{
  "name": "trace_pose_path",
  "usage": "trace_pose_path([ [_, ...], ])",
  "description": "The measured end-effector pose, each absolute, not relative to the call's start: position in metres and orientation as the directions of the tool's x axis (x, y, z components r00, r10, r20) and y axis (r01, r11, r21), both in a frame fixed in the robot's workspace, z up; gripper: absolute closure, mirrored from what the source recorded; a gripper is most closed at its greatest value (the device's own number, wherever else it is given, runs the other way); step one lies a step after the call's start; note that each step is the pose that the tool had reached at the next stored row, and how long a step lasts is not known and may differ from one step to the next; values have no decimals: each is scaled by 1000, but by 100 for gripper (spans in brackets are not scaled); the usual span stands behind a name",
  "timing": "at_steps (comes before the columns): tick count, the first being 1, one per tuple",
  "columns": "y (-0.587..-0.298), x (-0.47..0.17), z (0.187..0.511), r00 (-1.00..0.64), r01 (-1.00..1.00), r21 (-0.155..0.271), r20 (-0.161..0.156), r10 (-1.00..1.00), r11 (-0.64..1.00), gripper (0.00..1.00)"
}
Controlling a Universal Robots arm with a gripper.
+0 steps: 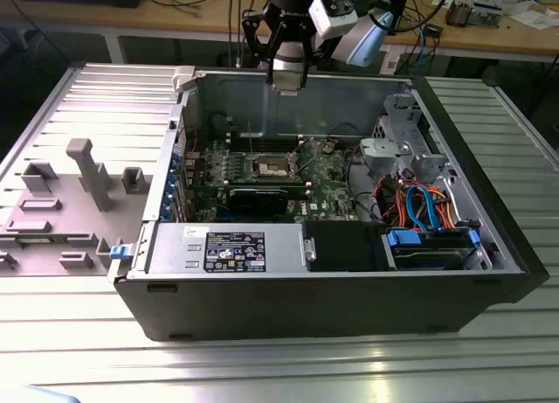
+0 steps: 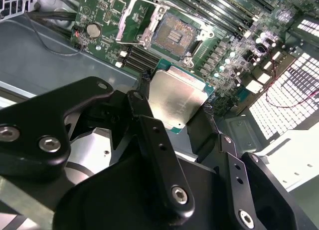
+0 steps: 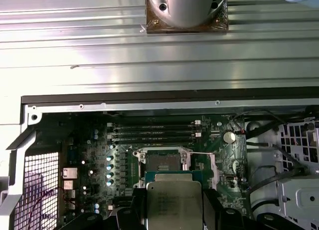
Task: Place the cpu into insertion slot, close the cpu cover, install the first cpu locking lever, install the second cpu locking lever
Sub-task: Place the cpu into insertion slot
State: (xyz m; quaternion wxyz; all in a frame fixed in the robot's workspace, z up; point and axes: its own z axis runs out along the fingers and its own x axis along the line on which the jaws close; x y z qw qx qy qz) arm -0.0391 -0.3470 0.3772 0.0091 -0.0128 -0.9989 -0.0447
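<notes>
The tool (image 2: 176, 93) was clenched on the cpu (image 3: 174, 202). Its two black fingers (image 2: 152, 130) pressed on opposite edges of the silvery square chip, whose metal lid faced the camera in both wrist views. The cpu hung above the slot (image 2: 172, 33), well apart from it and off to one side, not over its centre. In the exterior view the tool sat higher than the slot, over the far wall of the case (image 1: 332, 289).

The slot lay bare, its dark brownish centre uncovered in the green board (image 3: 219, 165). The cover (image 2: 135, 20) stood swung open off the slot, along one side of it. Long black memory sticks (image 3: 152, 132) ran just beside the slot, on the side away from the cpu. The case around the slot lay on its side, open face up, on the ribbed metal desk (image 1: 279, 368).
</notes>
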Motion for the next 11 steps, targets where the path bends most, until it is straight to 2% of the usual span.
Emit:
trace_pose_path([
  [11, -347, -39, 376, -996, 89, 87, 19, 88, 992, 46],
])
